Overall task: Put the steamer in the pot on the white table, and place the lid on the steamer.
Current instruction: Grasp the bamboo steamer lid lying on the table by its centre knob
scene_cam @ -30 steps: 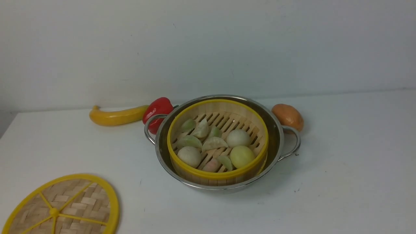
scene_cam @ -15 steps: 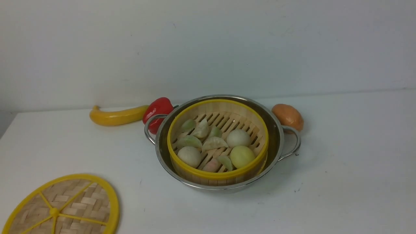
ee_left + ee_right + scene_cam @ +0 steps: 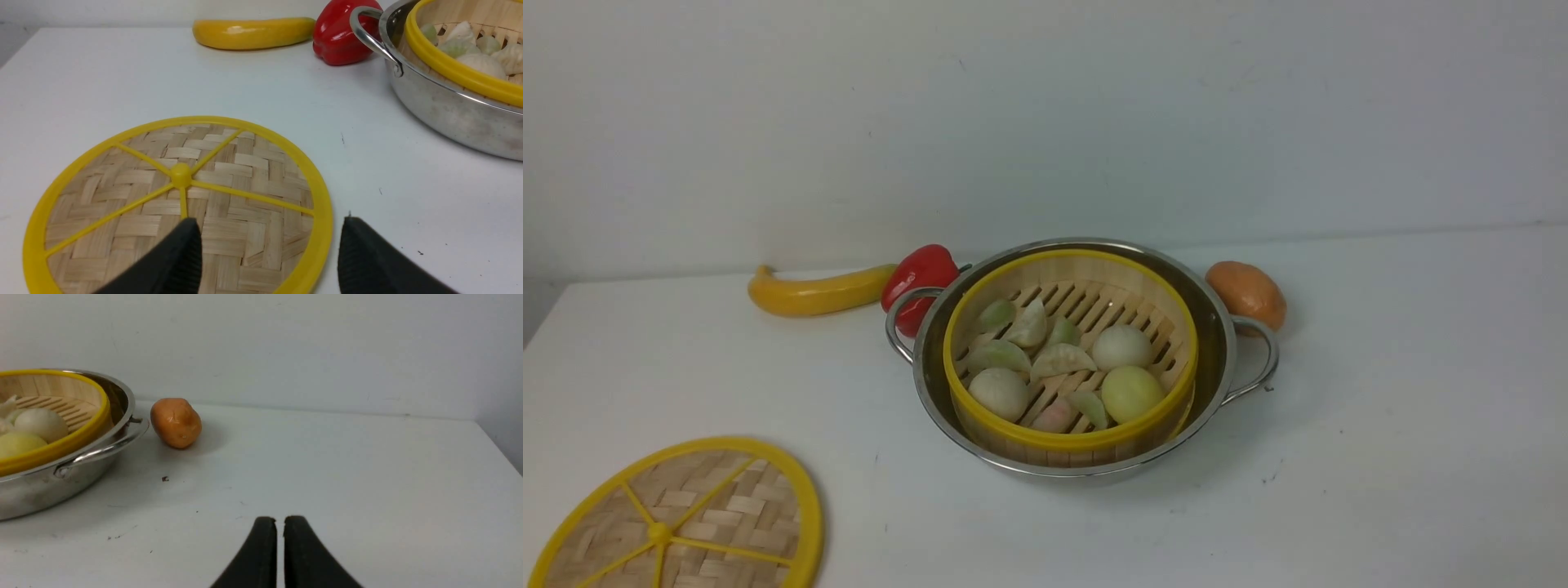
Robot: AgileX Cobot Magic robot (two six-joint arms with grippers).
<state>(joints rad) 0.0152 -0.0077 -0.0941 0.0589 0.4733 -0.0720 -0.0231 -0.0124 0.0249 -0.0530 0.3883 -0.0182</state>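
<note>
Seeing the steamer (image 3: 1068,443) seated level inside the pot (image 3: 1215,351) toward the far edge of the counter (image 3: 1380,408), open-topped, ready for covering. Over at the near left corner, spotting the lid (image 3: 711,523) lying flat, the left pincer (image 3: 269,228) spread wide astride its yellow rim, one finger above the weave, one above bare counter, apparently lined up to pinch that rim. Noting the right pincer (image 3: 280,522) between pot and right edge, narrowed almost shut on nothing, likely parked clear.
</note>
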